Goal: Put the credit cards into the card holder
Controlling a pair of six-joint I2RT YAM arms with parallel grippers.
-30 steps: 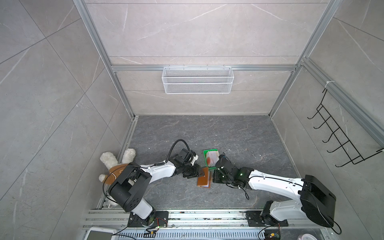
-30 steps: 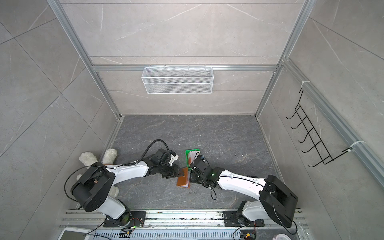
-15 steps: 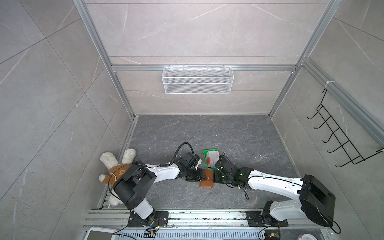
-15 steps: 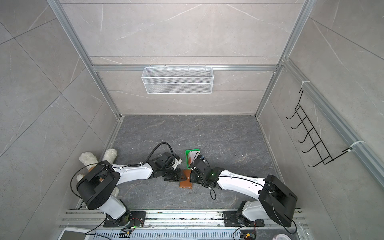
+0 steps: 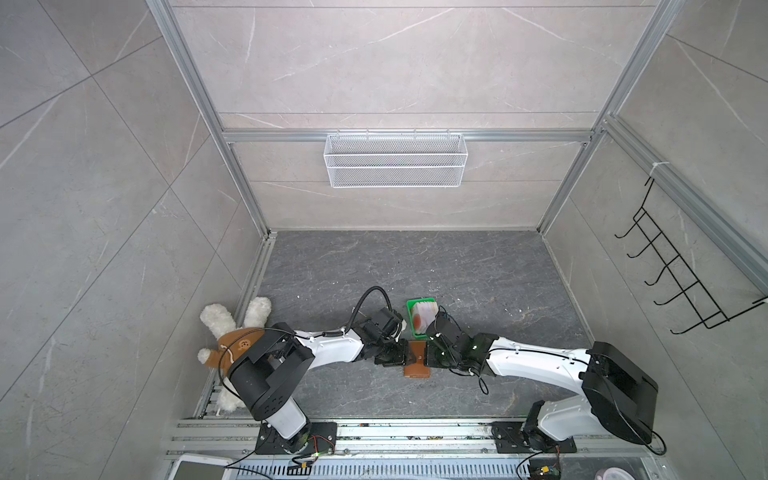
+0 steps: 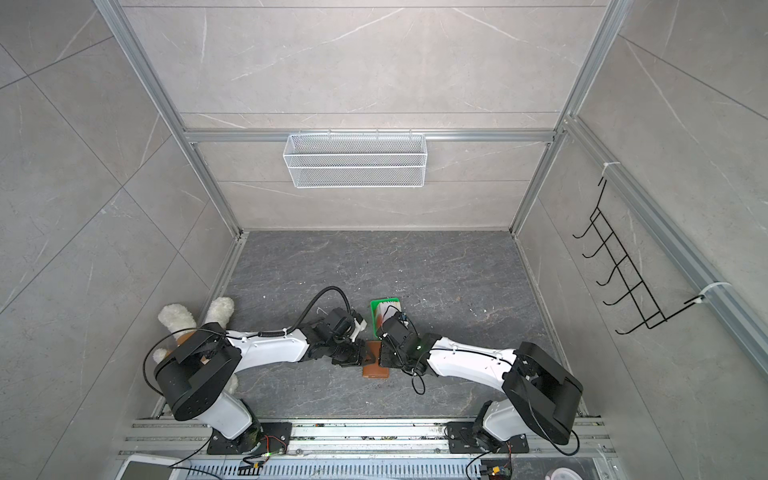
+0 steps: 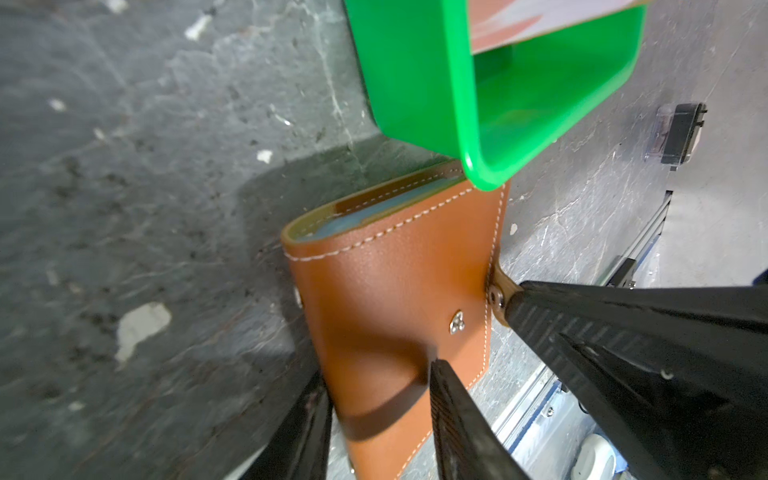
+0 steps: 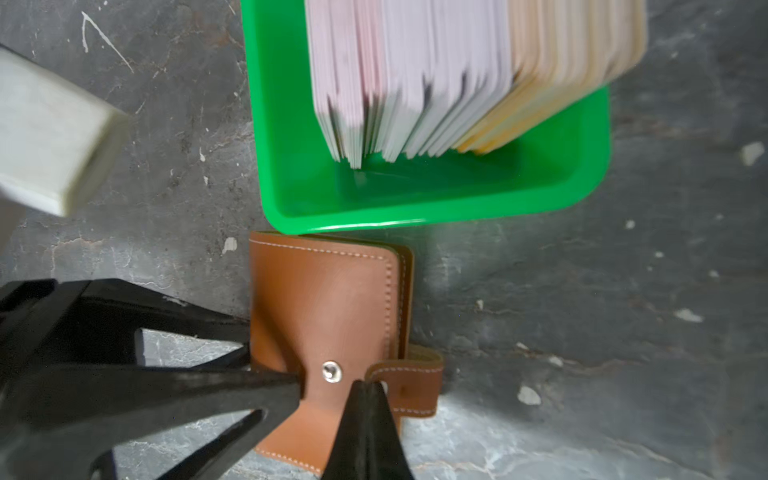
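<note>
two black robot grippers work the tan-brown leather card holder [image 5: 417,360] lying closed on the grey desk [image 5: 478,270] against the green plastic tray [image 8: 432,199] of pale credit cards [image 8: 457,75], the right gripper [image 8: 365,388] with jaws pinched together on the snap tab, the left gripper [image 7: 376,388] with jaws straddling the spine edge, where an uneven pull could slip the tab free or shove the tray.

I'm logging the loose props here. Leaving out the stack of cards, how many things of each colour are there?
Green: 1, the plastic tray
Tan-brown: 1, the leather card holder
White and brown: 1, the plush toy
Black: 1, the small object near the right wall
Total: 4
</note>
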